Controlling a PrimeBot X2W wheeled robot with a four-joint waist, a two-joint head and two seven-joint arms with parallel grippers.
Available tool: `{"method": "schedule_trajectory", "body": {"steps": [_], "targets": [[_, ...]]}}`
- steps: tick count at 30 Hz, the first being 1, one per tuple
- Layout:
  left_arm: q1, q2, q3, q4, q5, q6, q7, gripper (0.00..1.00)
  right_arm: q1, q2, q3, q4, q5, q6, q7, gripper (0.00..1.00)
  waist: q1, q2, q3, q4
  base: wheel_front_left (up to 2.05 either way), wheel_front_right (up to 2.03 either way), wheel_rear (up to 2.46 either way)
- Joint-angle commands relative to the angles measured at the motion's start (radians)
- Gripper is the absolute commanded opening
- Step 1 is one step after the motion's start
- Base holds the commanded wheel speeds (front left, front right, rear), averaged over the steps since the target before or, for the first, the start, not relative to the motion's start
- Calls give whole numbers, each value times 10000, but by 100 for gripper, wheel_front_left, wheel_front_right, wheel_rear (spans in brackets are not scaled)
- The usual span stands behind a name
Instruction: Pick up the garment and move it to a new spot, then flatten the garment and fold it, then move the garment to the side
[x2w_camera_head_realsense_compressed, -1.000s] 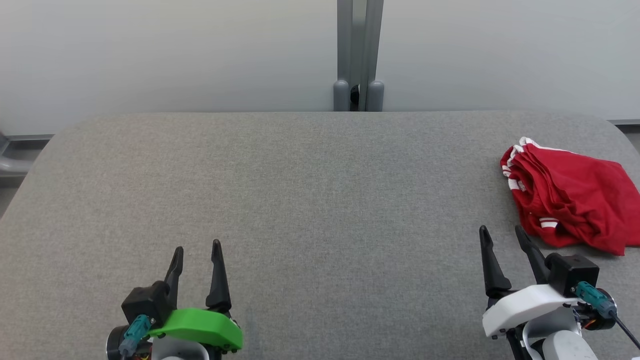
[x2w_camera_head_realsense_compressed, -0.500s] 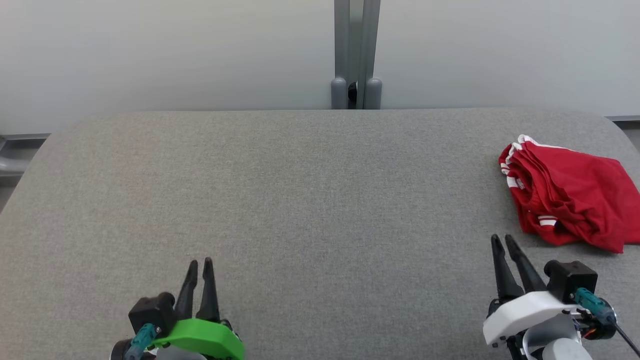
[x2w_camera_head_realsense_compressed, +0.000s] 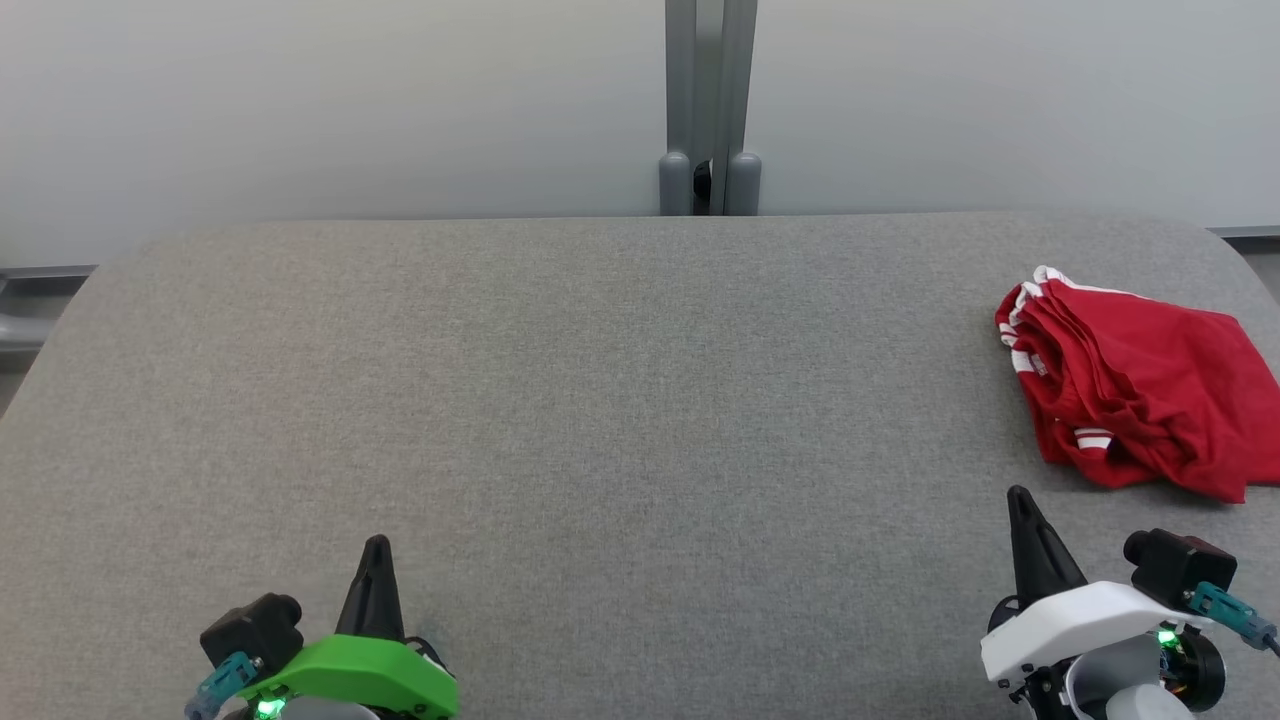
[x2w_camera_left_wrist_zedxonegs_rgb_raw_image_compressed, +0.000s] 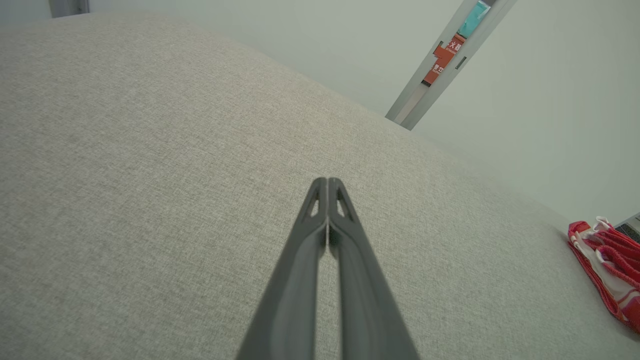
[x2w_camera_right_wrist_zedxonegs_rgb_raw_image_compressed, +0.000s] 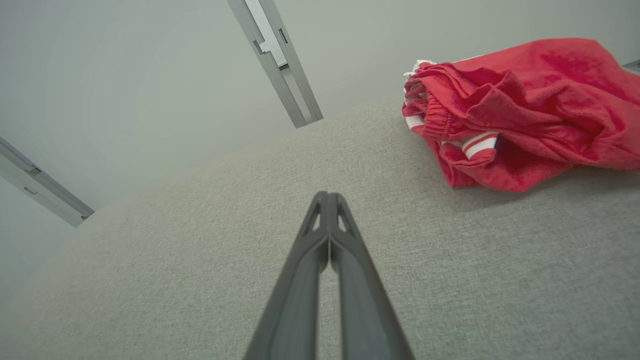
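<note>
The garment (x2w_camera_head_realsense_compressed: 1135, 395) is red with white stripes and lies crumpled at the far right of the grey table (x2w_camera_head_realsense_compressed: 620, 400). It also appears in the right wrist view as the red garment (x2w_camera_right_wrist_zedxonegs_rgb_raw_image_compressed: 515, 110) at upper right, and in the left wrist view as a red garment (x2w_camera_left_wrist_zedxonegs_rgb_raw_image_compressed: 607, 262) at the right edge. My left gripper (x2w_camera_head_realsense_compressed: 377, 548) is shut and empty at the lower left, far from the cloth. My right gripper (x2w_camera_head_realsense_compressed: 1020, 497) is shut and empty at the lower right, a short way in front of the garment without touching it. In each wrist view the fingers (x2w_camera_left_wrist_zedxonegs_rgb_raw_image_compressed: 327, 210) (x2w_camera_right_wrist_zedxonegs_rgb_raw_image_compressed: 327, 225) are pressed together.
A pale wall and a grey vertical post (x2w_camera_head_realsense_compressed: 708, 110) stand behind the table's far edge. The table's corners are rounded and the garment lies close to the right edge.
Both grippers have closed from wide open to shut on nothing, and both have drawn back toward the bottom of the head view. The garment has not moved.
</note>
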Motion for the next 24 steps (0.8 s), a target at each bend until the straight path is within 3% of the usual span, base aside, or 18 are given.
{"method": "schedule_trajectory", "body": {"steps": [1, 24], "targets": [[-238, 5, 154, -213, -356, -90, 101, 0, -254, -40, -39, -199, 444, -2, 65, 0, 0, 0, 5, -4, 0, 0, 0], [-401, -4, 988, -505, -3269, -607, 993, 0, -449, -67, -244, -304, 3937, -4, 784, 0, 0, 0, 83, -67, 0, 0, 0]]}}
